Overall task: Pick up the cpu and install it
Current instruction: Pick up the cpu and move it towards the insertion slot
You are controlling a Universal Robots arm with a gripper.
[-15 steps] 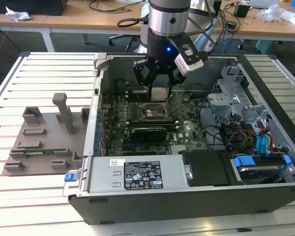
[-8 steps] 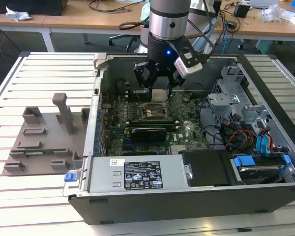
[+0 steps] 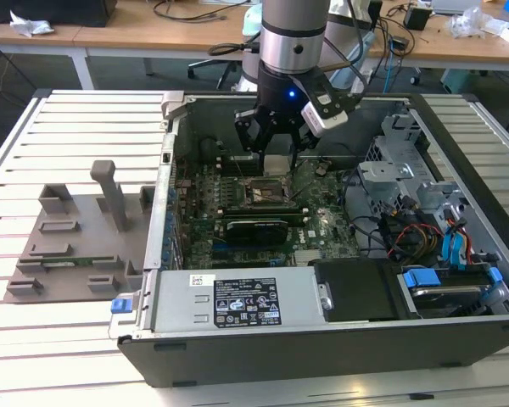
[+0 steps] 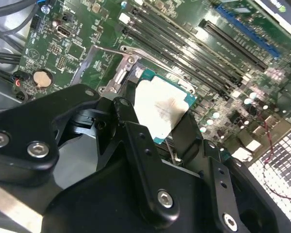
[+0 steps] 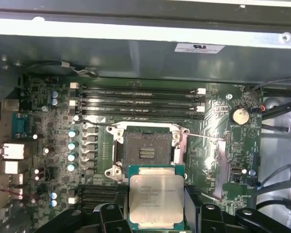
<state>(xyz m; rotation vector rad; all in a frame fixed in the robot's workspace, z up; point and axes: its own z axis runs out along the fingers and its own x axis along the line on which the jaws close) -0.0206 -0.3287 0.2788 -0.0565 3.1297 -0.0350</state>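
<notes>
The cpu (image 3: 276, 164) is a small square chip with a silvery top plate and a green rim. My gripper (image 3: 274, 151) is shut on it, one black finger on each side, inside the open computer case (image 3: 322, 348). The chip hangs a little above the motherboard, close to the dark square socket (image 3: 267, 193). In the first wrist view the cpu (image 5: 156, 196) sits beside the open socket (image 5: 146, 149), whose contact field is bare. In the second wrist view the cpu (image 4: 161, 104) shows between the black fingers (image 4: 131, 131), with the socket's metal frame (image 4: 120, 74) behind it.
A long black expansion card (image 3: 254, 229) lies just in front of the socket, and memory slots (image 5: 136, 99) lie behind it. A power supply (image 3: 237, 301) fills the case's front. A drive cage with cables (image 3: 424, 212) is at the exterior view's right. A grey fixture (image 3: 76, 237) stands on the slatted table.
</notes>
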